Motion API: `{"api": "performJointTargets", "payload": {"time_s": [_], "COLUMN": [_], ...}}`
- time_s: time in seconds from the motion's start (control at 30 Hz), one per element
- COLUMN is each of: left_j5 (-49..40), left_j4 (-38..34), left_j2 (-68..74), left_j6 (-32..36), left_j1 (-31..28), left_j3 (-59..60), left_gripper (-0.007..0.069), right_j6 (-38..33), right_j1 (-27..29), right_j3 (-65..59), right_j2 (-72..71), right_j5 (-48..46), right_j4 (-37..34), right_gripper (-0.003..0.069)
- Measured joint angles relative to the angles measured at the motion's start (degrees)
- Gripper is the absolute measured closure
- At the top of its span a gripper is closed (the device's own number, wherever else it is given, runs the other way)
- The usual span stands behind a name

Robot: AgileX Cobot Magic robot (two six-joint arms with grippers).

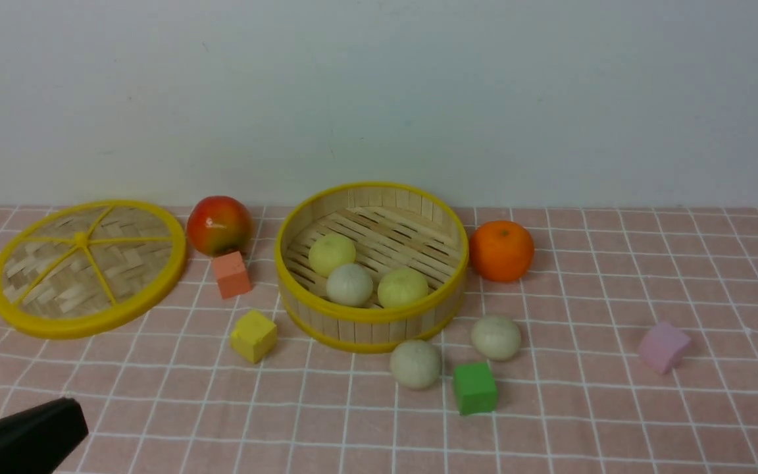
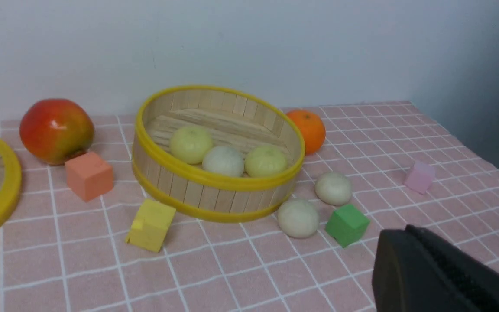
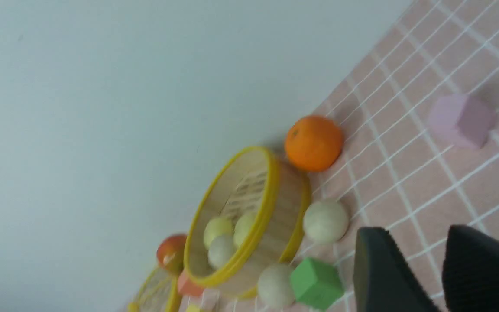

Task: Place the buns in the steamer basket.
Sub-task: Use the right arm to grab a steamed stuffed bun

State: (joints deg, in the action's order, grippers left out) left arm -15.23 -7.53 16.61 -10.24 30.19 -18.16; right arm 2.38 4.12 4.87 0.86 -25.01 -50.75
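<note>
The right claw [image 3: 418,245] stands apart and empty. Ahead of it, two off-white buns [image 3: 325,221] lie on the desk [image 1: 616,428] just beside the steamer basket [image 1: 371,322], which holds three more. The left claw [image 1: 70,421], pressed together, sits well short of the basket.

blocked: off-white round bun [image 1: 415,363] is crowded by green foam cube [image 1: 475,388] and bamboo steamer basket [image 1: 371,326] | free: pink checked cloth [image 1: 583,368] right of cube
</note>
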Motion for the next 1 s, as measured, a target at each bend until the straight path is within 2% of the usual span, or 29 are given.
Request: {"api": "performJointTargets", "payload": {"time_s": [0.03, 0.07, 0.13, 0.2, 0.27, 0.4, 0.43, 0.47, 0.63, 0.67, 0.8, 0.83, 0.9, 0.97, 1.0], "left_j5": [-0.1, -0.2, -0.2, -0.2, -0.2, -0.2, -0.3, -0.3, -0.3, -0.3, -0.3, -0.3, -0.3, -0.3, -0.3], "left_j4": [0.0, 0.0, 0.0, 0.0, -0.1, -0.1, -0.1, -0.1, -0.1, -0.1, -0.1, -0.1, -0.1, -0.1, -0.1], "left_j2": [0.0, 0.0, 0.0, 0.0, 0.0, 0.0, 0.0, 0.0, 0.0, 0.0, 0.0, 0.0, 0.0, 0.0, 0.0], "left_j6": [0.0, 0.0, 0.0, 0.0, 0.0, 0.0, 0.0, 0.0, 0.0, 0.0, 0.0, 0.0, 0.0, 0.0, 0.0], "left_j1": [0.0, 0.0, 0.0, 0.0, 0.0, 0.0, 0.0, 0.0, 0.0, 0.0, 0.0, 0.0, 0.0, 0.0, 0.0], "left_j3": [0.0, 0.0, 0.0, 0.0, 0.0, 0.0, 0.0, 0.0, 0.0, 0.0, 0.0, 0.0, 0.0, 0.0, 0.0], "left_gripper": [0.0638, 0.0638, 0.0638, 0.0638, 0.0638, 0.0638, 0.0638, 0.0638, 0.0638, 0.0638, 0.0638, 0.0638, 0.0637, 0.0637, 0.0637], "right_j6": [0.0, -4.8, -9.8, -14.3, -15.8, -16.6, -16.5, -16.4, -12.3, -8.6, -0.9, -0.2, 3.3, 4.2, 5.3], "right_j1": [-0.1, -0.3, -0.3, -0.3, -0.3, -0.6, -2.2, -2.2, -13.9, -19.1, -31.5, -32.0, -37.8, -39.3, -41.0], "right_j3": [0.6, 5.0, 11.3, 19.1, 24.3, 34.8, 38.0, 38.4, 47.4, 51.1, 59.1, 59.9, 65.6, 67.7, 71.0], "right_j2": [0.3, 3.5, 9.7, 19.3, 27.7, 43.3, 49.3, 49.3, 63.6, 68.0, 79.7, 80.3, 88.4, 91.5, 96.6], "right_j5": [0.0, -5.1, -12.9, -20.1, -25.6, -32.9, -33.6, -33.6, -31.2, -29.8, -28.7, -28.7, -28.6, -28.6, -28.4], "right_j4": [0.0, 0.1, 1.2, 4.7, 8.0, 15.0, 16.9, 17.1, 22.7, 26.9, 36.9, 37.9, 43.2, 44.6, 45.8], "right_gripper": [0.0445, 0.0482, 0.0545, 0.0629, 0.0664, 0.0661, 0.0659, 0.0659, 0.0659, 0.0657, 0.0645, 0.0643, 0.0613, 0.0596, 0.0562]}}
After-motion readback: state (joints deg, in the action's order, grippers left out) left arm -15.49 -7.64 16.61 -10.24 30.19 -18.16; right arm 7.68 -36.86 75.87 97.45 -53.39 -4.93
